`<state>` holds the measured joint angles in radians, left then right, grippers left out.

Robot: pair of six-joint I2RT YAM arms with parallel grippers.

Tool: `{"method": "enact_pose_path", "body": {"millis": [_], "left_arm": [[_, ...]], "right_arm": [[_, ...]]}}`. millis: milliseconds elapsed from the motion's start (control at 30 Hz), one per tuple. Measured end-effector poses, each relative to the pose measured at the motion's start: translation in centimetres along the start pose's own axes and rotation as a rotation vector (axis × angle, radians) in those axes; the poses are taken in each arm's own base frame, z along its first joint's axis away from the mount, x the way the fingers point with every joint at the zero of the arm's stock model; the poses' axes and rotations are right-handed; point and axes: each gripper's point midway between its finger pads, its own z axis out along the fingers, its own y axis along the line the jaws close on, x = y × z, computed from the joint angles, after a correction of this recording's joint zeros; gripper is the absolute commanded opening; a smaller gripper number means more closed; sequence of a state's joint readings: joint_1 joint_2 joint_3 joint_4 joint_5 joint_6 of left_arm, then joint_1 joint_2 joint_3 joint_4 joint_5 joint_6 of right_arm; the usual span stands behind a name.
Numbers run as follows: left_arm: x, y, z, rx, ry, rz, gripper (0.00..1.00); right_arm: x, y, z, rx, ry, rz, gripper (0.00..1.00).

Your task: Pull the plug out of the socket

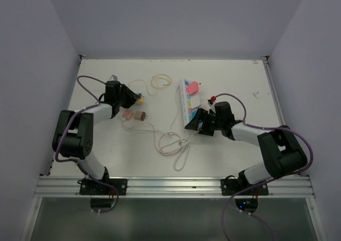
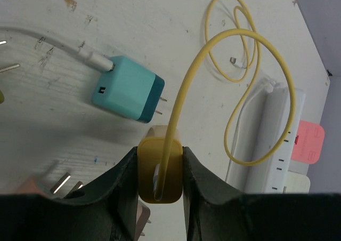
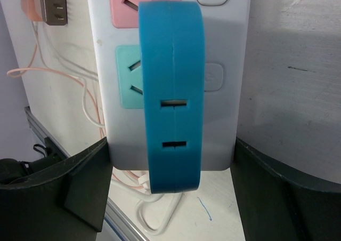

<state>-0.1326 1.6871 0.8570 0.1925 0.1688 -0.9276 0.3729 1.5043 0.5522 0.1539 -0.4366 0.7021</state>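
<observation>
The socket (image 1: pixel 189 103) is a long white power strip lying mid-table. It also shows in the left wrist view (image 2: pixel 274 139) and the right wrist view (image 3: pixel 106 49). My left gripper (image 1: pixel 132 97) (image 2: pixel 160 171) is shut on a yellow plug (image 2: pixel 160 169) with a yellow cord (image 2: pixel 250 38). It holds the plug off the strip, left of it, over the table. My right gripper (image 1: pixel 198 122) (image 3: pixel 171 161) straddles the strip's near end, its fingers (image 3: pixel 85 187) against both sides. A blue block with two slots (image 3: pixel 173 91) stands on the strip there.
A pink plug (image 1: pixel 193 86) (image 2: pixel 309 139) sits in the strip's far end. A teal charger (image 2: pixel 128 89) lies loose on the table. Two brownish plugs (image 1: pixel 134 115) and looped thin cords (image 1: pixel 170 142) lie between the arms. The table's metal front rail (image 1: pixel 170 185) runs along the near edge.
</observation>
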Motion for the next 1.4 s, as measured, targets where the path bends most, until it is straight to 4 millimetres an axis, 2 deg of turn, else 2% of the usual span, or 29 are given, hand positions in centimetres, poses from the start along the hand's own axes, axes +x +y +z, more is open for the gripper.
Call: {"method": "enact_pose_path", "body": {"millis": [233, 367, 467, 667, 1167, 1400], "left_arm": [[0.4, 0.8, -0.1, -0.016, 0.023, 0.016, 0.45], [0.4, 1.1, -0.2, -0.019, 0.034, 0.021, 0.68], [0.5, 1.4, -0.5, -0.027, 0.041, 0.031, 0.8], [0.2, 0.6, -2.0, -0.023, 0.038, 0.041, 1.0], [-1.8, -2.7, -7.9, 0.023, -0.032, 0.095, 0.99], [-2.8, -5.0, -11.2, 0.083, -0.088, 0.113, 0.98]], "right_arm": [[0.0, 0.0, 0.0, 0.0, 0.0, 0.003, 0.0], [0.0, 0.0, 0.0, 0.001, -0.001, 0.003, 0.0], [-0.1, 0.0, -0.1, 0.004, -0.006, 0.003, 0.0], [-0.2, -0.1, -0.1, 0.012, -0.011, 0.005, 0.0], [-0.3, 0.1, -0.1, 0.024, -0.009, 0.001, 0.0], [-0.3, 0.2, -0.1, 0.043, -0.02, -0.015, 0.0]]}}
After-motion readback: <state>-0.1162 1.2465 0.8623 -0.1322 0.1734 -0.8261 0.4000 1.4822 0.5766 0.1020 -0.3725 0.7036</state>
